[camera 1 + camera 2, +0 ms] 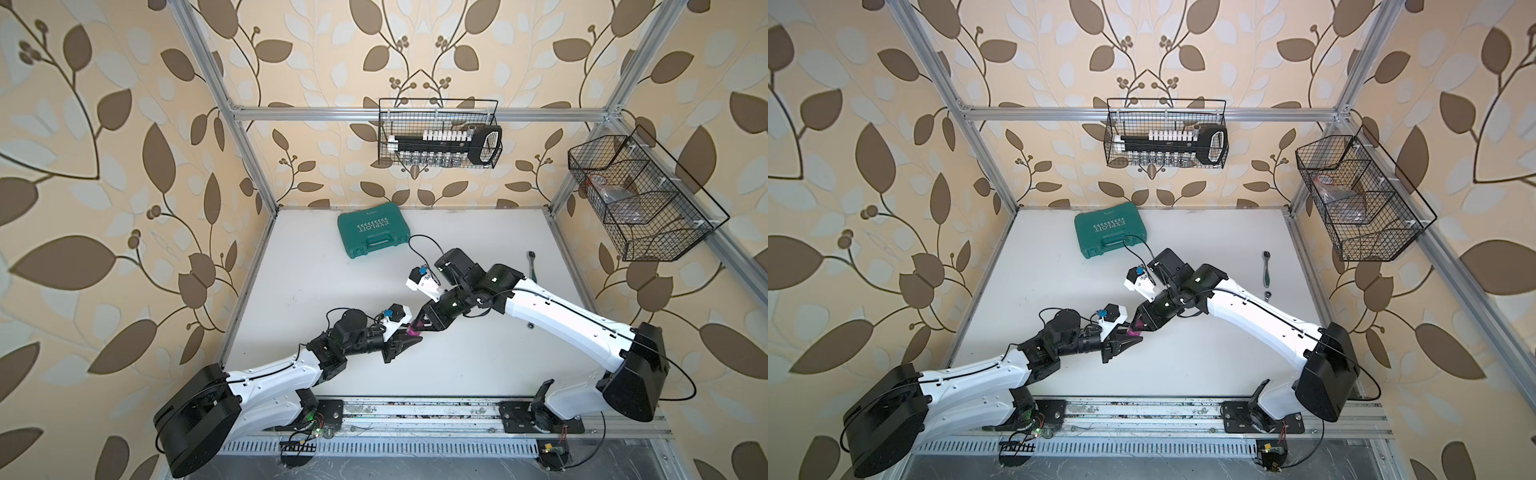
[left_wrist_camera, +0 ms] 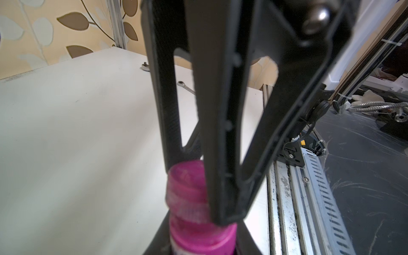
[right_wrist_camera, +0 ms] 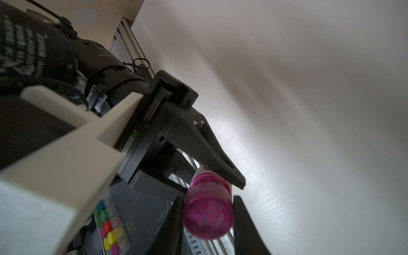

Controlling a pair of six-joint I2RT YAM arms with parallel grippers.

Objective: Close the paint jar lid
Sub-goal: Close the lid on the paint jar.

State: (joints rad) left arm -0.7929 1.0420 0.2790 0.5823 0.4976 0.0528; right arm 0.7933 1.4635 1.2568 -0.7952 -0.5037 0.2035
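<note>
White table [image 1: 316, 299], leaf wallpaper [image 1: 124, 208] all round: that is my bench, and my two hands meet in the air above it. My left gripper [image 1: 411, 336] is pinched nearly shut on the jar [image 2: 198, 238], one finger on either side of its body. My right gripper [image 1: 423, 323] is pinched just as narrowly on the lid [image 3: 208, 217] and comes at the jar's mouth end from the opposite side. The two pink pieces sit end to end and touching, roughly on one axis. Whether the lid is fully seated or only started I cannot tell, since my own fingers partly cover the join. I judge the split to be deliberate: one hand stops the jar from turning while the other presses or twists the lid. Holding both clear of the table should also give my wrists room to rotate. The jar hangs well to my side of the green case [image 1: 372, 235], which lies shut by the far wall. A ratchet [image 1: 533, 266] lies to the right of that case, near the table edge, well apart from the jar and out of my way.
</note>
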